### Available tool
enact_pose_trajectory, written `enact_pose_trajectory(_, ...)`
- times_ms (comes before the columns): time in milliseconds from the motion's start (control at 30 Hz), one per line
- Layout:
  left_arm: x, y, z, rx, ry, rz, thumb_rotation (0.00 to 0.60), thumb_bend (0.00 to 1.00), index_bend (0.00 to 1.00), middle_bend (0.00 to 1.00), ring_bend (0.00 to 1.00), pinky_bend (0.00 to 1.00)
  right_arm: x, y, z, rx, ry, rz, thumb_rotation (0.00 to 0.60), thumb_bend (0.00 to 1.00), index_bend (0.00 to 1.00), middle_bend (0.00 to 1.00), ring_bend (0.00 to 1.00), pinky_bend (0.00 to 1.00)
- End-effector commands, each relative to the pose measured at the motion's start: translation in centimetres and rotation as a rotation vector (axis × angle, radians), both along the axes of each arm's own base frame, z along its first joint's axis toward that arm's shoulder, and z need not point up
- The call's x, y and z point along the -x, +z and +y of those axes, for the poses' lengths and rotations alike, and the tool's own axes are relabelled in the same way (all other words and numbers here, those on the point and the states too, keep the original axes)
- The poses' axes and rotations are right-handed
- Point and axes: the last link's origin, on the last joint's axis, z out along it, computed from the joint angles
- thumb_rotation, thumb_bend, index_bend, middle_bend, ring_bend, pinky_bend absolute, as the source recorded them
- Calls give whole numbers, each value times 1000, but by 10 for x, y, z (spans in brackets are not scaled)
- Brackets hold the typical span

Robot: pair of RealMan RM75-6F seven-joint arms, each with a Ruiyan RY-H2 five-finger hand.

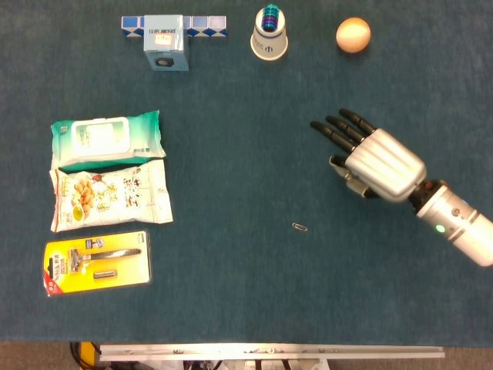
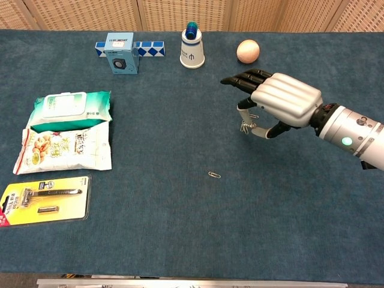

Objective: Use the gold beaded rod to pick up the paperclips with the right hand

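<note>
My right hand (image 1: pixel 377 162) hovers over the right part of the blue table, with its dark fingers stretched toward the far left and the thumb tucked under the palm. The chest view shows the same right hand (image 2: pixel 282 105). I cannot make out the gold beaded rod in either view; a small clump of paperclips shows under the palm in the chest view. One paperclip (image 1: pixel 300 227) lies alone on the cloth, nearer and to the left of the hand, and is also seen in the chest view (image 2: pixel 214 174). A second paperclip (image 2: pixel 246 126) shows just below the thumb. The left hand is out of view.
A wet-wipes pack (image 1: pixel 108 139), a snack bag (image 1: pixel 110 194) and a yellow razor card (image 1: pixel 98 262) lie along the left side. At the far edge stand a blue box (image 1: pixel 166 42), a paper cup (image 1: pixel 269 35) and an egg (image 1: pixel 353 35).
</note>
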Motion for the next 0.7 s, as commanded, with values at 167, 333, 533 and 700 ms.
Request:
enact_pose_trajectory(167, 1, 0, 1, 3, 5, 0, 600, 356, 467, 423, 310, 503, 8, 3, -14, 35, -46, -8, 600, 292, 688, 45, 0, 70)
enact_pose_trajectory(333, 1, 0, 1, 4, 8, -1, 600, 356, 467, 423, 310, 503, 12, 2, -21, 45, -71, -10, 600, 291, 689, 45, 0, 70)
enact_pose_trajectory(533, 1, 0, 1, 4, 7, -4, 600, 357, 467, 423, 310, 503, 15, -1, -25, 47, -89, -6, 600, 292, 689, 45, 0, 70)
enact_pose_trajectory(700, 1, 0, 0, 2, 5, -7, 600, 357, 467, 423, 310, 503, 19, -4, -27, 48, -105, -4, 600, 292, 689, 45, 0, 70)
